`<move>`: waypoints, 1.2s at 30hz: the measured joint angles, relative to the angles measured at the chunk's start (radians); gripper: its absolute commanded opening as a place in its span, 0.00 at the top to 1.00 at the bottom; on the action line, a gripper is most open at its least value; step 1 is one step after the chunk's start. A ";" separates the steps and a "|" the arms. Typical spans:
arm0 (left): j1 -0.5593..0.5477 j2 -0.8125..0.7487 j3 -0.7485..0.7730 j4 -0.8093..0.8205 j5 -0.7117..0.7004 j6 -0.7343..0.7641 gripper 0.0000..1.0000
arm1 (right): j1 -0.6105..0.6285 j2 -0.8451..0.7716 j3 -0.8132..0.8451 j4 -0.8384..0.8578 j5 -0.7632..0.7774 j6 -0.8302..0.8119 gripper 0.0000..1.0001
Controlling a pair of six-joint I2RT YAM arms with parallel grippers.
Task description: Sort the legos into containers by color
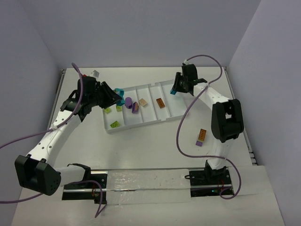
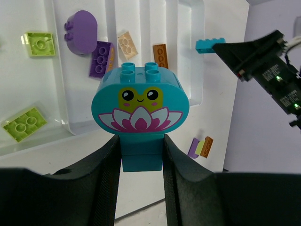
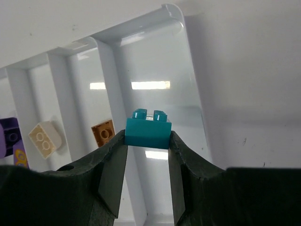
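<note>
My left gripper (image 1: 116,95) is shut on a teal rounded brick with a frog-and-lotus face (image 2: 140,110), held high over the left end of the white tray (image 1: 175,107). My right gripper (image 1: 176,89) is shut on a small teal brick (image 3: 147,129) over the tray's bare rightmost compartment (image 3: 155,61). In the other compartments lie lime green bricks (image 2: 41,43), purple pieces (image 2: 81,37), a tan brick (image 2: 127,44) and an orange-brown brick (image 2: 160,55). The right gripper's teal brick also shows in the left wrist view (image 2: 209,45).
A small stack of orange-brown, lime and purple bricks (image 1: 201,137) lies on the table right of the tray, near the right arm's base. Walls close in the table on the left, back and right.
</note>
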 measured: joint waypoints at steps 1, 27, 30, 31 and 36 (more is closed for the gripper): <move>-0.004 0.001 0.004 0.002 0.000 0.003 1.00 | 0.000 0.024 0.019 -0.008 0.000 -0.003 0.48; -0.119 0.142 -0.017 0.191 0.268 0.239 1.00 | 0.173 -0.387 -0.063 0.013 -0.288 0.060 0.13; -0.139 0.173 -0.014 0.197 0.259 0.251 1.00 | 0.239 -0.421 -0.067 0.020 -0.315 0.090 0.12; -0.143 0.179 -0.014 0.197 0.255 0.254 1.00 | 0.259 -0.422 -0.065 0.020 -0.319 0.097 0.12; -0.157 0.186 -0.001 0.197 0.232 0.258 1.00 | 0.316 -0.380 -0.051 -0.002 -0.317 0.123 0.13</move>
